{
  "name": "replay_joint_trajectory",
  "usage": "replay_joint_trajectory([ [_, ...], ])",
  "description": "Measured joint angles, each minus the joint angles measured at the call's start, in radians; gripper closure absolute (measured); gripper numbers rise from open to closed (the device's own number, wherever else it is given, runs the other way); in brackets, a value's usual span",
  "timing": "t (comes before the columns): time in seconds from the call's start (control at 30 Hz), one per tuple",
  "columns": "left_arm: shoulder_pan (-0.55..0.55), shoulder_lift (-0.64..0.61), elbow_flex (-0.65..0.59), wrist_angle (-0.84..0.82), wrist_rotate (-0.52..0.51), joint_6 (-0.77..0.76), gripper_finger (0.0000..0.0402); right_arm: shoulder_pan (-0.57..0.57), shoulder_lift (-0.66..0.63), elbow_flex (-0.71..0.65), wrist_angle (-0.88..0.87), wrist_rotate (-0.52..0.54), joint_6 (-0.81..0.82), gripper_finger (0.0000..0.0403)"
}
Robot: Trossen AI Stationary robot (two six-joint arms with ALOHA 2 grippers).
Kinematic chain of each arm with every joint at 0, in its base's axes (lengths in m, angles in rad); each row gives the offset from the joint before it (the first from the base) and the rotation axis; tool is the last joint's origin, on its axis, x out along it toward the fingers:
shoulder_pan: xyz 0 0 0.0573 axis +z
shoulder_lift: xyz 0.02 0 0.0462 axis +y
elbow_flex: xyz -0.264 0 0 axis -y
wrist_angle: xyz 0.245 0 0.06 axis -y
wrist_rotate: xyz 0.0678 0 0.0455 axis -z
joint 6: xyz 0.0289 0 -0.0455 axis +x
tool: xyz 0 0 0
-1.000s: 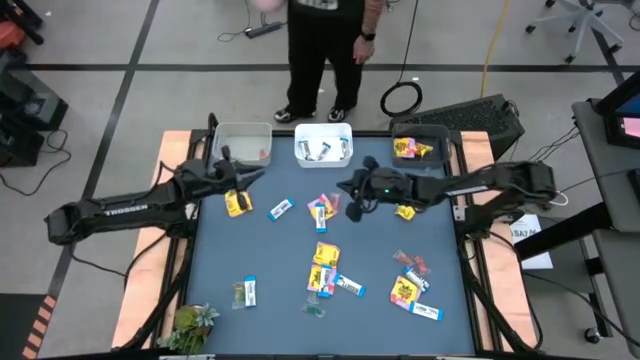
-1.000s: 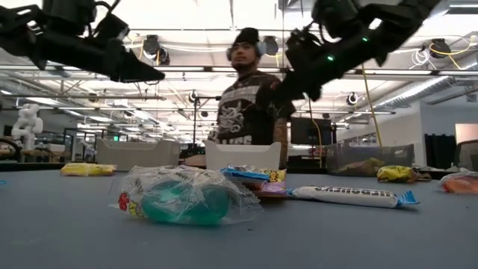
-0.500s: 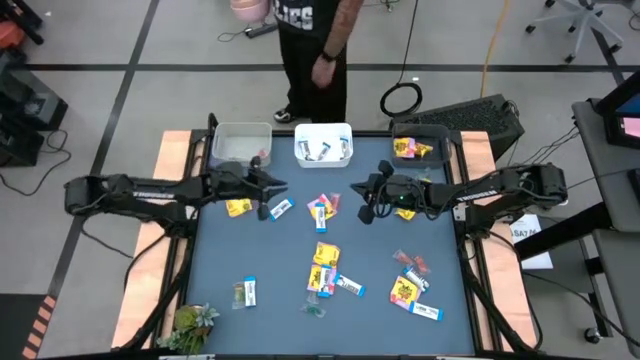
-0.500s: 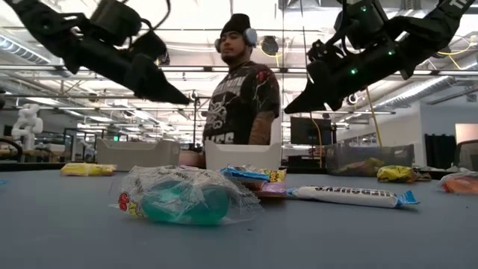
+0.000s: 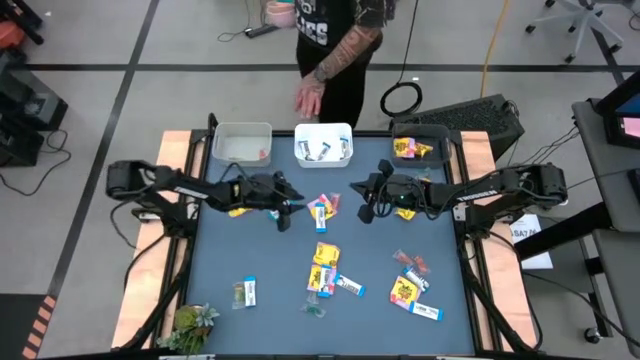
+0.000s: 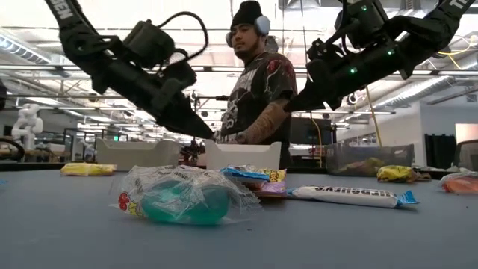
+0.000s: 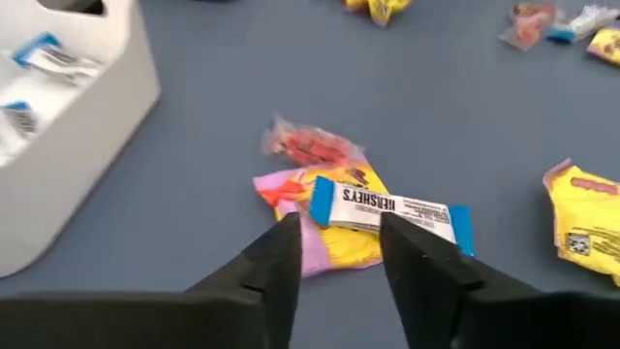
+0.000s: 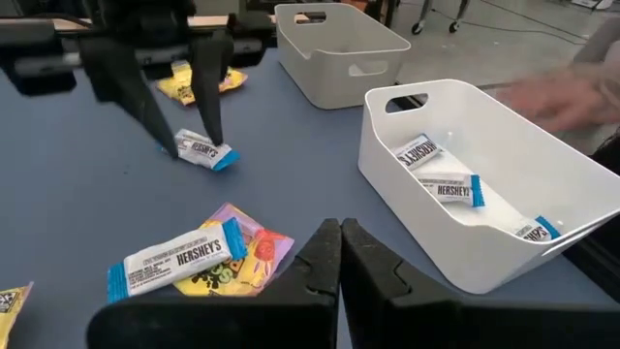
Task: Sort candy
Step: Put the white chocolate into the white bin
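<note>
A blue table [image 5: 220, 270] sits in a workshop, with three bins along its far edge and candy scattered across it. A person [image 5: 335, 40] stands behind the middle white bin [image 5: 323, 145], one hand [image 5: 307, 98] reaching toward it.

The right wrist view shows inside that bin: blue-and-white bars [image 8: 448, 186] lie on its floor. It also shows the left gripper [image 8: 184, 107] with fingers apart, in the air, with a blue-and-white bar [image 8: 205, 152] on the table beyond them. The left wrist view instead looks past its spread fingers [image 7: 281, 267] at another bar [image 7: 387, 206] lying on a pink-and-yellow packet [image 7: 334, 228] with a red sweet [image 7: 312, 145] just beside.

The right gripper [image 5: 362, 205] hangs above the table with its fingers pressed together, holding nothing.

Compared with half a second ago, the left arm has reached further toward the table's middle, and the person has leaned in.

From table level, a clear-wrapped green sweet [image 6: 183, 198] fills the foreground. A green leafy plant [image 5: 190, 322] lies at the near left corner.
</note>
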Motion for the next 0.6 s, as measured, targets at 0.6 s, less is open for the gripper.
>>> replay_joint_trajectory([
  [0.6,-0.021,0.224,0.170,-0.009,-0.002,-0.067,0.0171,0.000,0.000,0.000,-0.003,0.000,0.000,0.0403],
])
